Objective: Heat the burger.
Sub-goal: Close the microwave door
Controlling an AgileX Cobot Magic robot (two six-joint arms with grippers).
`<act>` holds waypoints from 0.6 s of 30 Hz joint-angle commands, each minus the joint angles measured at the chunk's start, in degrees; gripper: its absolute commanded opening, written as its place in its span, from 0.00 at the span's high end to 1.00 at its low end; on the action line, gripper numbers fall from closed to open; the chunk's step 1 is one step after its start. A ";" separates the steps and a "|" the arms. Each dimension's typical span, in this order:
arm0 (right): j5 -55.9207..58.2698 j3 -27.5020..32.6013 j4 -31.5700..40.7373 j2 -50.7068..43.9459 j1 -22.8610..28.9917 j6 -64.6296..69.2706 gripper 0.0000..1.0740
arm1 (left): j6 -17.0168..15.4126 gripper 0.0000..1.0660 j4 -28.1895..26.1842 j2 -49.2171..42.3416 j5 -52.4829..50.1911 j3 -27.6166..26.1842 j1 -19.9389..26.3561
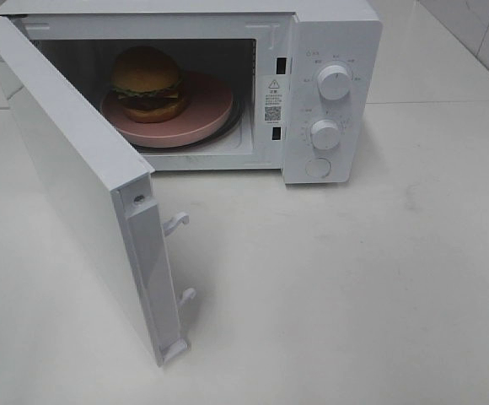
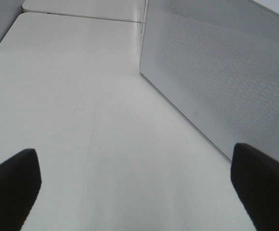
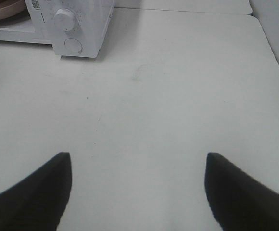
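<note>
The burger (image 1: 147,82), with a brown domed bun, lettuce and dark patty, sits on a pink round plate (image 1: 202,114) inside the white microwave (image 1: 333,51). The microwave door (image 1: 67,177) stands wide open, swung out to the left. Neither gripper shows in the exterior high view. My left gripper (image 2: 134,185) is open and empty over the table, beside the outer face of the door (image 2: 221,82). My right gripper (image 3: 137,190) is open and empty over the table, well in front of the microwave's control panel (image 3: 67,29).
The control panel carries two knobs (image 1: 335,82) (image 1: 325,133) and a round button (image 1: 318,167). The door's inner edge has two latch hooks (image 1: 177,224). The white table (image 1: 354,287) spreads in front of the microwave. The plate's edge (image 3: 2,8) shows in the right wrist view.
</note>
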 commanded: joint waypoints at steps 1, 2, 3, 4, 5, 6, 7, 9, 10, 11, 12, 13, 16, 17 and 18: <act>-0.17 0.06 0.11 -1.49 -0.46 -0.92 0.31 | -0.23 0.06 0.11 -1.03 -0.57 0.17 0.11; -0.17 0.06 0.11 -1.49 -0.46 -0.92 0.31 | -0.23 0.06 0.11 -1.03 -0.57 0.17 0.11; -0.17 0.06 0.11 -1.49 -0.46 -0.92 0.31 | -0.23 0.06 0.11 -1.03 -0.57 0.17 0.11; -0.17 0.06 0.11 -1.49 -0.46 -0.92 0.31 | -0.23 0.06 0.11 -1.03 -0.57 0.17 0.11; -0.17 0.06 0.11 -1.49 -0.46 -0.92 0.31 | -0.23 0.06 0.11 -1.03 -0.57 0.17 0.11; -0.17 0.06 0.11 -1.49 -0.46 -0.92 0.31 | -0.23 0.06 0.11 -1.03 -0.57 0.17 0.11; -0.17 0.06 0.11 -1.49 -0.46 -0.92 0.31 | -0.23 0.06 0.11 -1.03 -0.57 0.17 0.11; -0.17 0.06 0.11 -1.49 -0.46 -0.92 0.31 | -0.23 0.06 0.11 -1.03 -0.57 0.17 0.11; -0.17 0.06 0.11 -1.49 -0.46 -0.92 0.31 | -0.23 0.06 0.11 -1.03 -0.57 0.17 0.11; -0.17 0.06 0.11 -1.49 -0.46 -0.92 0.31 | -0.23 0.06 0.11 -1.03 -0.57 0.17 0.11; -0.17 0.06 0.11 -1.49 -0.46 -0.92 0.31 | -0.23 0.06 0.11 -1.03 -0.57 0.17 0.11; -0.17 0.06 0.11 -1.49 -0.46 -0.92 0.31 | -0.23 0.06 0.11 -1.03 -0.57 0.17 0.11; -0.17 0.06 0.11 -1.49 -0.46 -0.92 0.31 | -0.23 0.06 0.06 -1.03 -0.57 0.17 0.11; -0.17 0.06 0.11 -1.49 -0.46 -0.92 0.31 | -0.23 0.06 0.06 -1.03 -0.57 0.17 0.11; -0.17 0.06 0.11 -1.49 -0.46 -0.92 0.31 | -0.23 0.06 0.06 -1.03 -0.57 0.17 0.11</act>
